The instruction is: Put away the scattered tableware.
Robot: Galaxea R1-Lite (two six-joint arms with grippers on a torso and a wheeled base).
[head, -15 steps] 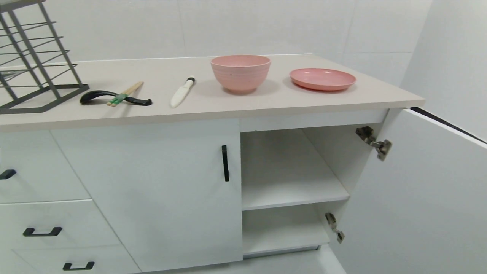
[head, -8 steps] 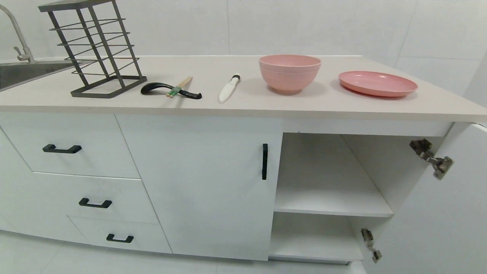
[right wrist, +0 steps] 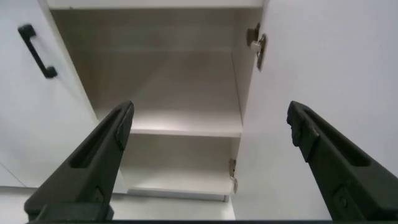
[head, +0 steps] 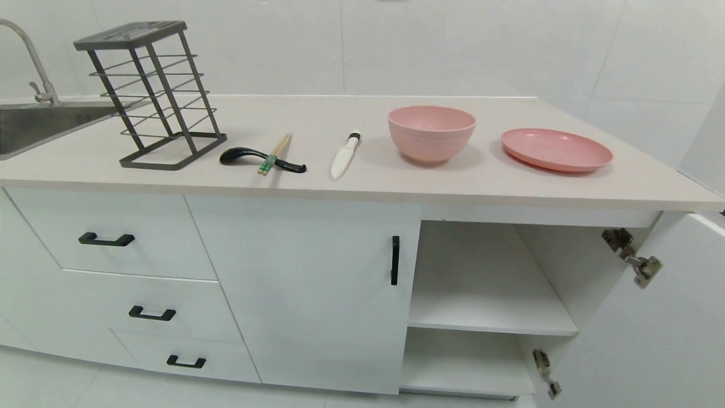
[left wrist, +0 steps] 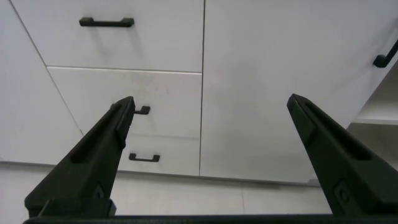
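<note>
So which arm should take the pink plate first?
Probably right: the pink plate lies rightmost on the counter, above the open cabinet, which the open right gripper faces. The left gripper faces the drawers.

Head view down over counter [head: 453,184], left wrist facing drawers [left wrist: 155,43], right wrist facing open cupboard [right wrist: 174,81], both also in head view

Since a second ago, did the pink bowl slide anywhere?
No. The pink bowl still sits between the white knife and the pink plate; only the camera shifted.
</note>
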